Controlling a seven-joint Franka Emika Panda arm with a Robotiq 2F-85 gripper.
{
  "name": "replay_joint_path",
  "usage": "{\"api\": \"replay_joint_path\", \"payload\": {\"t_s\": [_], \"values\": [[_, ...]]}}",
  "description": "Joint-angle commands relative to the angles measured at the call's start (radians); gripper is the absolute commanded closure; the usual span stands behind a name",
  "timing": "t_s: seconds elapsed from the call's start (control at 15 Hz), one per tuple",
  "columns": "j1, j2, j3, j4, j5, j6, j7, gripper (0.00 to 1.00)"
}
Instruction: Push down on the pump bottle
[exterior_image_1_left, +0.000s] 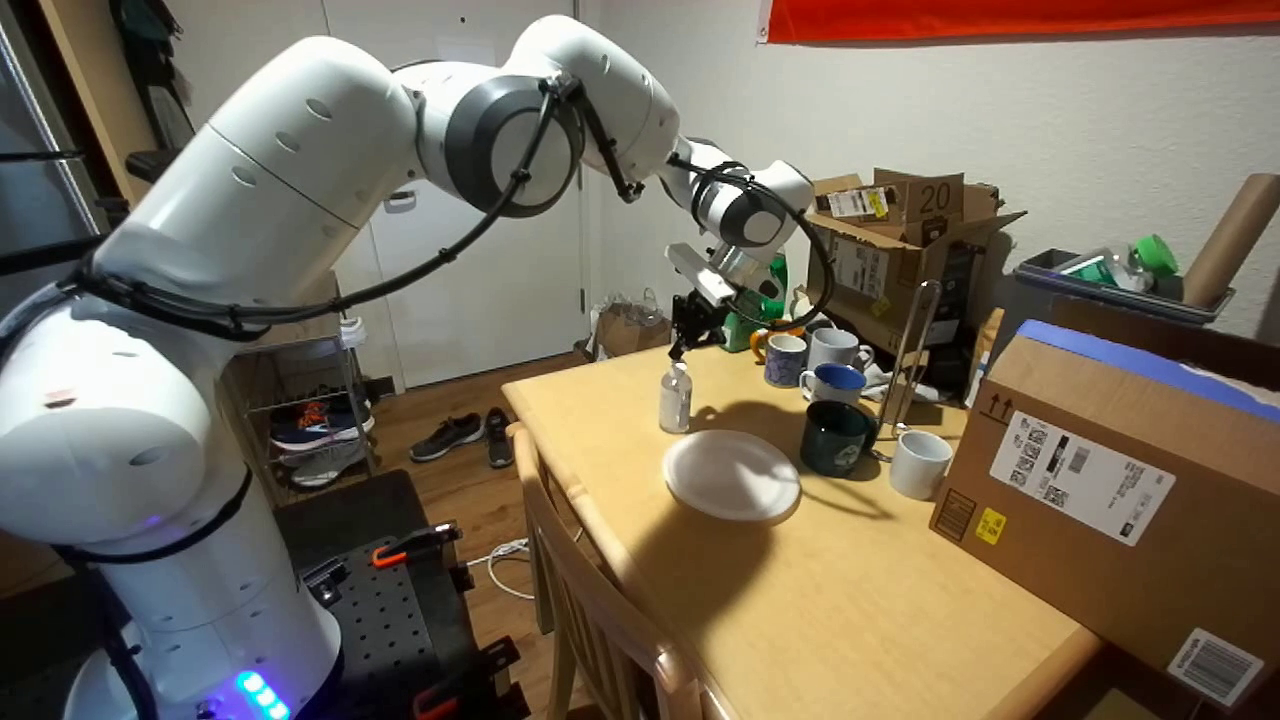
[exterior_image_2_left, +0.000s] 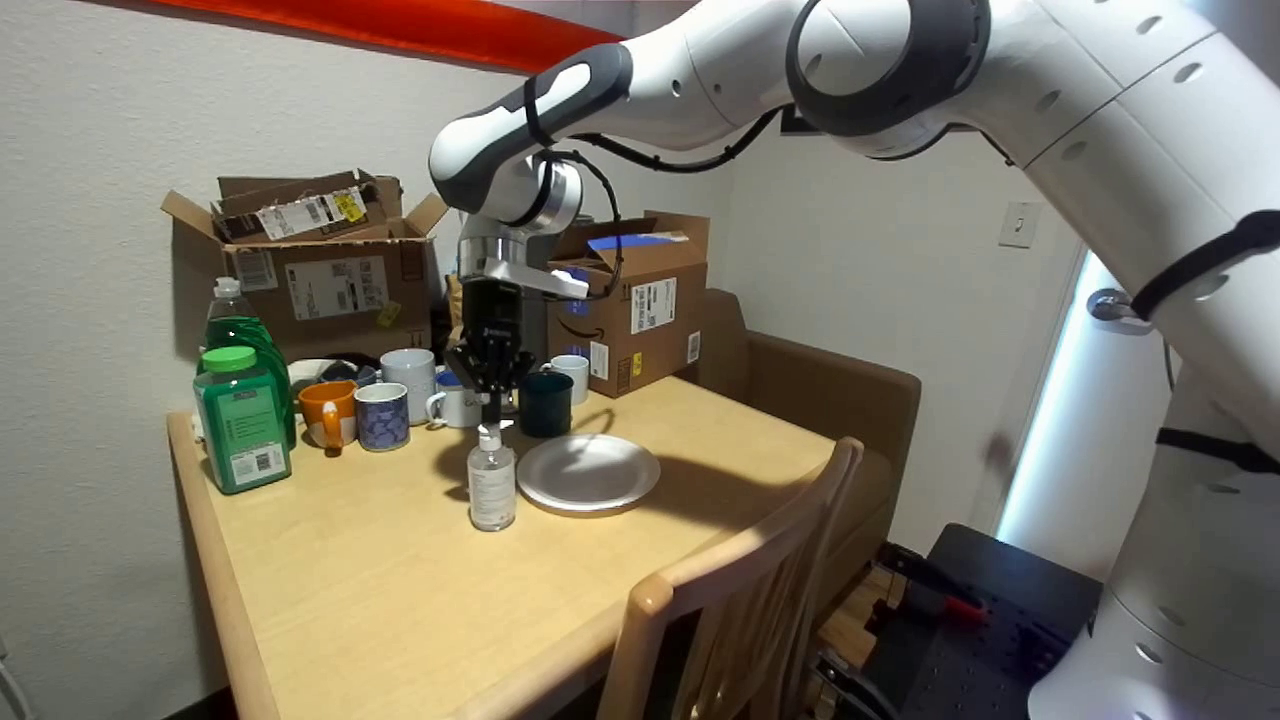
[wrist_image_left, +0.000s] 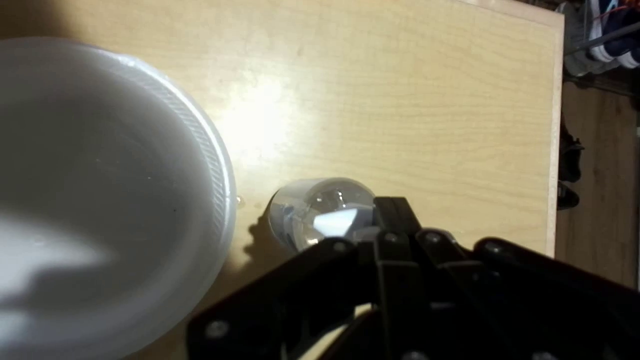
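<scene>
The pump bottle is small, clear-whitish and stands upright on the table. It shows in both exterior views, with its label and white pump top in an exterior view. My gripper points down right over the pump top. In an exterior view its fingertips meet or nearly meet the pump head; I cannot tell whether they press it. In the wrist view the bottle is partly hidden behind the gripper, whose two fingertips are together with nothing between them. The pump top is mostly hidden there.
A white plate lies beside the bottle. A dark mug, several other mugs, green bottles and cardboard boxes stand farther along the table. A wooden chair stands at the table edge.
</scene>
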Motion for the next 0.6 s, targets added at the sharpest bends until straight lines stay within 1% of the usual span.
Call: {"api": "replay_joint_path", "payload": {"t_s": [0.0, 0.07, 0.13, 0.2, 0.27, 0.33, 0.53], "values": [[0.02, -0.09, -0.002, -0.097, -0.028, 0.056, -0.005, 1.0], [0.013, -0.14, 0.008, -0.127, -0.019, 0.038, -0.022, 0.98], [0.024, -0.188, 0.002, -0.17, -0.029, 0.074, -0.017, 0.98], [0.032, -0.248, -0.001, -0.221, -0.036, 0.113, -0.014, 0.96], [0.037, -0.287, -0.001, -0.249, -0.041, 0.131, -0.012, 1.0], [0.043, -0.324, -0.002, -0.278, -0.048, 0.156, -0.007, 1.0], [0.046, -0.431, 0.002, -0.358, -0.045, 0.185, -0.013, 0.99]]}}
